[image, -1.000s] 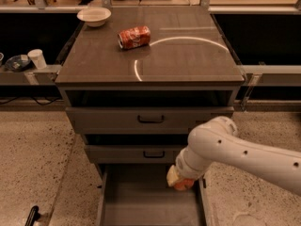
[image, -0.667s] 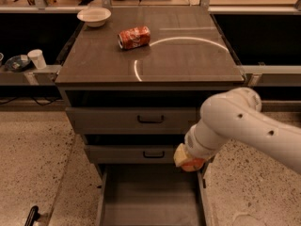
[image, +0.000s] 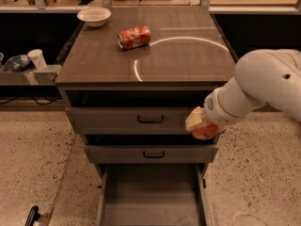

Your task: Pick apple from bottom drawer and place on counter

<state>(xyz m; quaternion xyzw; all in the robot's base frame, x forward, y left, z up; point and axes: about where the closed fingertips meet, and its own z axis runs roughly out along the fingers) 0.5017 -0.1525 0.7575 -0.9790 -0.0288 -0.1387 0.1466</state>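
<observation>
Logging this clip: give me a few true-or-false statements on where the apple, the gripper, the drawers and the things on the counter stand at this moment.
1. The gripper holds the apple in the air in front of the cabinet. True.
2. The apple lies on the floor of the bottom drawer. False: it is up in the gripper, and nothing shows in the bottom drawer.
3. A can lies on its side on the counter. True.
4. The bowl stands at the counter's front right corner. False: it is at the back left corner.
5. The bottom drawer is shut. False: it is pulled out.
</observation>
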